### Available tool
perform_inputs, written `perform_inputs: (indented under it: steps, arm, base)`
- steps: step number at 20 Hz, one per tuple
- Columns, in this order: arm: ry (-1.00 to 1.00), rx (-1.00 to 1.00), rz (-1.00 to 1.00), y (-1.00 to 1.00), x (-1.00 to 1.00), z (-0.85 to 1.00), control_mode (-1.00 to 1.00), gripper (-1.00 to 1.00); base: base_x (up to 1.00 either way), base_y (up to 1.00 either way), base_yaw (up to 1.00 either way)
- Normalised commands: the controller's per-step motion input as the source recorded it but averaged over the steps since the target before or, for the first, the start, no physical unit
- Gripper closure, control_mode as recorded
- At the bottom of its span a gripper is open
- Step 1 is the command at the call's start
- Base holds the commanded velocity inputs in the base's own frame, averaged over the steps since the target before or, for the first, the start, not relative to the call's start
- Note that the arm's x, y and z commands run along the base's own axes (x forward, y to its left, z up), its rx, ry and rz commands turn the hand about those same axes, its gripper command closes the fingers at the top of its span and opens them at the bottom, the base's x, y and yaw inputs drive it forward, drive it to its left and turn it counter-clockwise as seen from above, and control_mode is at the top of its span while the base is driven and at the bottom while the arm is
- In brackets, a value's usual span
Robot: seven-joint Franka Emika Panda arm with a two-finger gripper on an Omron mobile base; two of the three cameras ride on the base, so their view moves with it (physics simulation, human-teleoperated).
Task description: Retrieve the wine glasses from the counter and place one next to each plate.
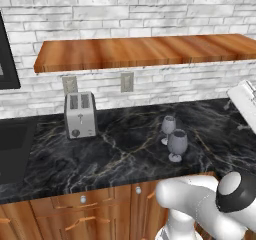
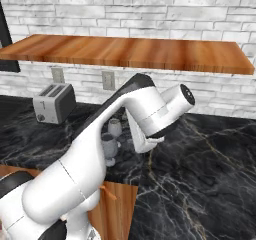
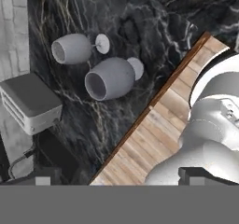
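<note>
Pincer [image 3: 116,181] wide open, empty, above counter, away from wine glasses [image 3: 109,78].

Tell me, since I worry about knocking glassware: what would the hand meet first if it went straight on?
Probably the nearer wine glass, roughly central in the hand view; depth is unclear, so it might reach the black counter beside it.

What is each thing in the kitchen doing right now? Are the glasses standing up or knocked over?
nearer wine glass: upright on the counter, empty, not held.
farther wine glass: upright just behind it, empty, not held.
toaster: upright by the wall, slots empty.
gripper: open, holding nothing, above the counter, away from the glasses.
wall shelf: bare on the part in sight.
</note>
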Motion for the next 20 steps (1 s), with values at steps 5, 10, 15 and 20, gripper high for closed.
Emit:
perform_inputs:
  steps: [5,10,15,20]
  arm:
    - [-0.03,0.11,-0.2,0.24,0.04,-0.52,-1.0,-1.0]
    - [0.3,0.04,-0.01,0.06,0.16,-0.32,-1.0,-1.0]
    - [0.54,0.26,0.12,-0.16,0.09,-0.27,-1.0,-1.0]
    - [0.31,0.16,0.04,0.01,0.11,-0.38,-1.0,-1.0]
  base:
    - [0.0,0.0,0.0]
    - [0.0,0.0,0.0]
    - [0.0,0.0,0.0]
    - [0.0,0.0,0.0]
